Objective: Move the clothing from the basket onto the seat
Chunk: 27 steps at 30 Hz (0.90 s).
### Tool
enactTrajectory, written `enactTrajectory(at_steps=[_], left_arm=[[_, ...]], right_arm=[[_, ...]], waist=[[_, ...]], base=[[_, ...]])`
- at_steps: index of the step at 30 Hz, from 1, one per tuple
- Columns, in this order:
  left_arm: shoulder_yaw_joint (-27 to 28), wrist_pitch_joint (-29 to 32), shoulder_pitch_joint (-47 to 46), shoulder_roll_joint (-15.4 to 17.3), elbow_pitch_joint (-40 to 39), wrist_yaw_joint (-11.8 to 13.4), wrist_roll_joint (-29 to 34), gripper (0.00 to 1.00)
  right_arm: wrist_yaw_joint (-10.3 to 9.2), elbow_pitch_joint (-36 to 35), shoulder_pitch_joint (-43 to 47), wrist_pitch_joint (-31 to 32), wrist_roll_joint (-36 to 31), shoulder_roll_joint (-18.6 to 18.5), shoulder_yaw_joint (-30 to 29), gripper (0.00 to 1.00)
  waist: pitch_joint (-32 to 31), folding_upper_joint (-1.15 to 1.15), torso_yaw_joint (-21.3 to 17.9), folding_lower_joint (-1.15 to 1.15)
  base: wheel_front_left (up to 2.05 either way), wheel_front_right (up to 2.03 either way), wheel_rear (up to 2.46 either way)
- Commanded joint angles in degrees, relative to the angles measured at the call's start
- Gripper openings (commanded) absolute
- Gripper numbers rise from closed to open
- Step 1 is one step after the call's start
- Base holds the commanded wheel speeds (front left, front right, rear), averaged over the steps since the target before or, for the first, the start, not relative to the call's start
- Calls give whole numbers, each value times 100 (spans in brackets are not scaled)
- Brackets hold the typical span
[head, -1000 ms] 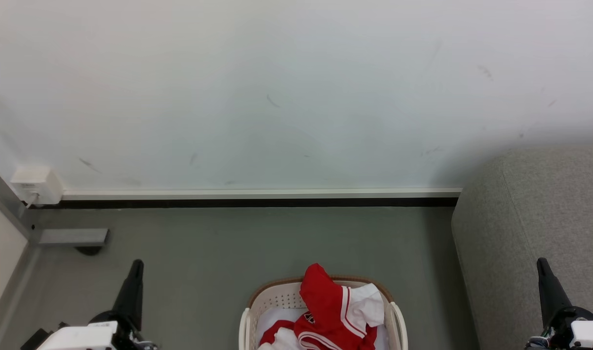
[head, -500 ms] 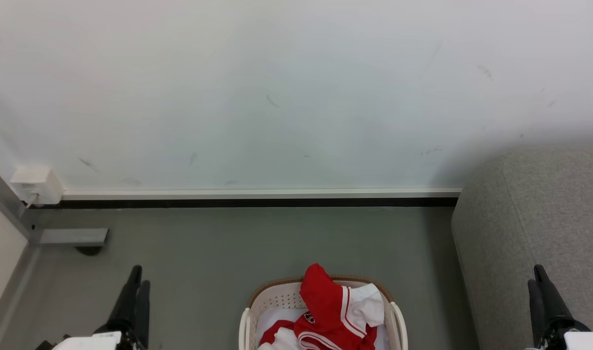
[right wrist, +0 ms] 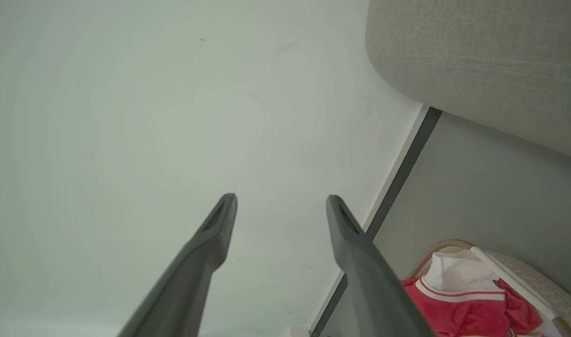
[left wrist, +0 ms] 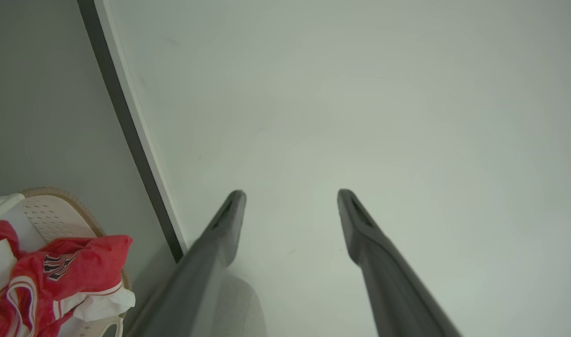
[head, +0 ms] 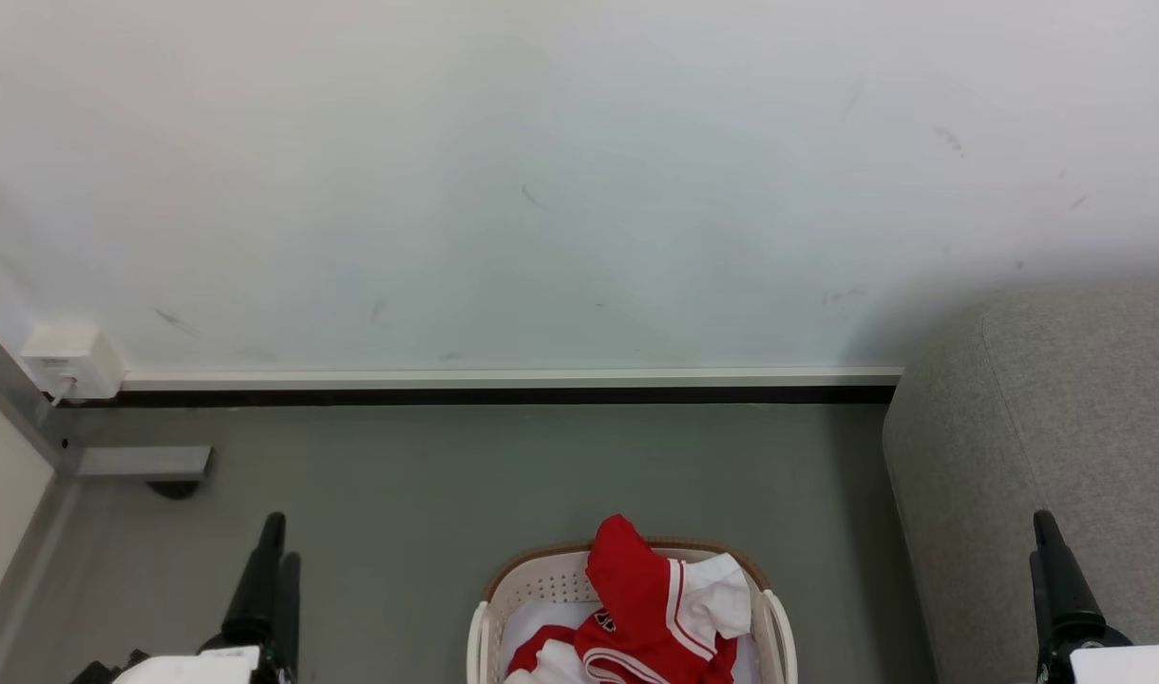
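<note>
Head view: crumpled red clothing (head: 636, 581) in perforated oval basket (head: 528, 585); grey woven seat (head: 1064, 408) right; left gripper (left wrist: 290, 194), right gripper (right wrist: 281, 199) spread, empty.

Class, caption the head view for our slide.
Open left gripper and right gripper flank the basket of red clothing; seat at right.

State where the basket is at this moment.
In the head view the basket sits on the floor at bottom centre, holding the clothing, with the sofa to its right.
</note>
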Motion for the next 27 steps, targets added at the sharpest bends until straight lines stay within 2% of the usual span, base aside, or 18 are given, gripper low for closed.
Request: enactTrajectory(at_steps=[1, 12, 24, 27], left_arm=[[-20, -49, -59, 34, -106, -2, 165, 100], [-16, -313, -18, 39, -253, 40, 1219, 100], [-122, -575, 22, 44, -441, 227, 2620, 100], [-125, -630, 55, 46, -410, 347, 3081, 100]], right_arm=[[-2, -115, -97, -55, -218, -60, 15, 100], [-3, -374, -69, -322, -1744, -68, 97, 100], [-4, -487, -36, -581, -3415, -76, 250, 100], [-4, -411, -9, -637, -3796, -78, 298, 100]], waist=[[1, 0, 1, 0], [13, 0, 13, 0], [37, 0, 15, 0], [30, 0, 8, 0]], base=[[0, 0, 0], [0, 0, 0], [0, 0, 0], [0, 0, 0]])
